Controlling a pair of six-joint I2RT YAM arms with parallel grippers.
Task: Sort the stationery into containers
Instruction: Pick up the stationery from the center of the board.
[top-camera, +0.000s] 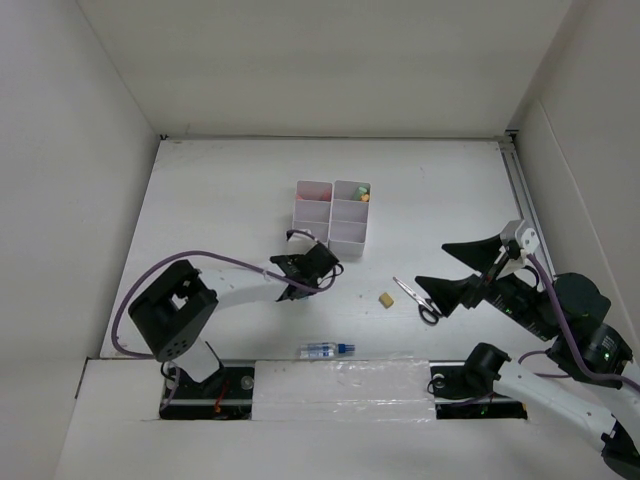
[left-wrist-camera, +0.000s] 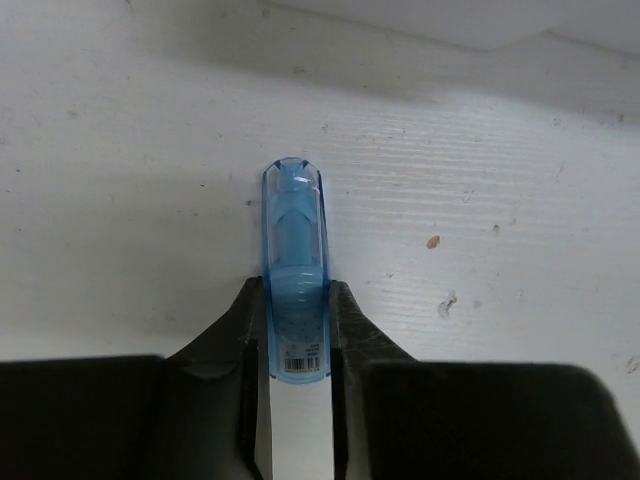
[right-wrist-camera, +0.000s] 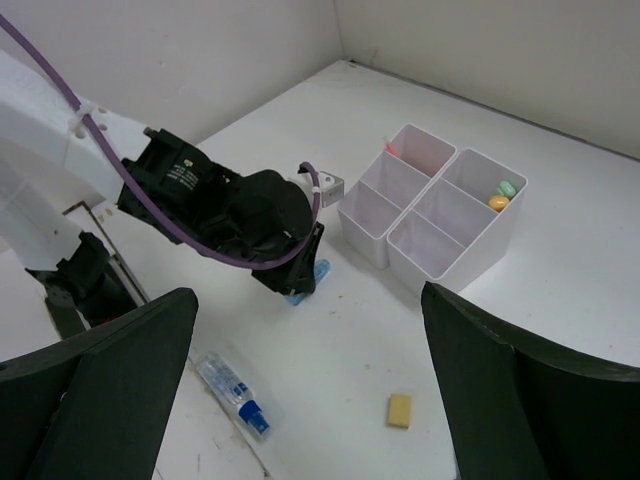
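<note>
A small blue tube (left-wrist-camera: 293, 220) lies flat on the table, just in front of the white containers (top-camera: 333, 212). My left gripper (left-wrist-camera: 295, 292) is shut on the tube's near end, one finger pressed against each side. In the right wrist view the left gripper (right-wrist-camera: 300, 268) hides most of the tube (right-wrist-camera: 318, 272). My right gripper (top-camera: 462, 270) hangs open and empty above the black-handled scissors (top-camera: 418, 300). A tan eraser cube (top-camera: 385, 298) and a clear blue-capped bottle (top-camera: 326, 350) lie loose on the table.
The containers (right-wrist-camera: 455, 235) hold a light green marker (right-wrist-camera: 507, 188) and an orange item (right-wrist-camera: 498, 203) in the far right compartment, and a pink pen (right-wrist-camera: 395, 150) in the far left one. White walls enclose the table.
</note>
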